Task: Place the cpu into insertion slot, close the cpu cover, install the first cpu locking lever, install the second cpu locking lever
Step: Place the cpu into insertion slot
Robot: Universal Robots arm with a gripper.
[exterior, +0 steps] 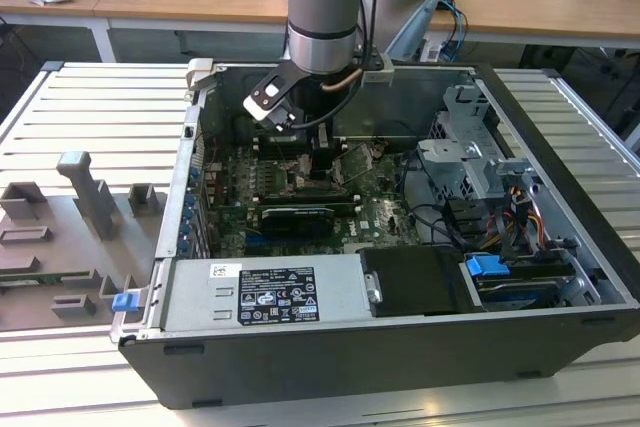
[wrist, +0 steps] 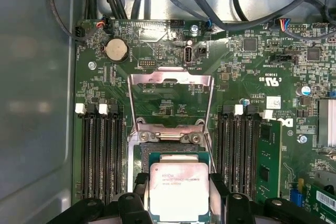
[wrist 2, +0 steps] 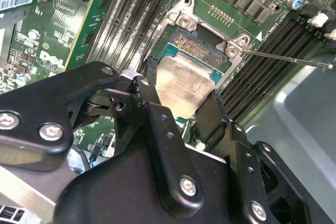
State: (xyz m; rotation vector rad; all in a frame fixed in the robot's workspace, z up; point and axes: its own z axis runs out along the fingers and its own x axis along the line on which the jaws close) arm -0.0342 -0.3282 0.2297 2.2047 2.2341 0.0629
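My gripper (exterior: 322, 162) reaches down into the open computer case (exterior: 560, 237). In the exterior view it sits at about one o'clock from the power supply box (exterior: 265, 292), with the drive cage (exterior: 470, 147) at its three o'clock.

In both wrist views the fingers are closed to the width of the cpu (wrist: 178, 190) and pinch it by two opposite edges, so the gripper (wrist: 179, 187) has it firmly and its silver top stays bare. The cpu (wrist 2: 184, 85) hangs over the insertion slot (wrist 2: 202, 43) and covers part of it. Gold contacts show on the uncovered part. I cannot tell whether the chip already touches the frame.

The cpu cover (wrist: 170, 80) is swung open on its hinge, lying back clear of the insertion slot (wrist: 170, 153). A thin wire lever (wrist 2: 286, 57) stands off to one side.

I judge the chip light, stiff and thin. Its smooth metal lid looks slippery, so an edge grip suits it better than pressure on the faces. The underside and the slot's contacts are likely delicate, so I would keep it level and avoid forcing or sliding it.
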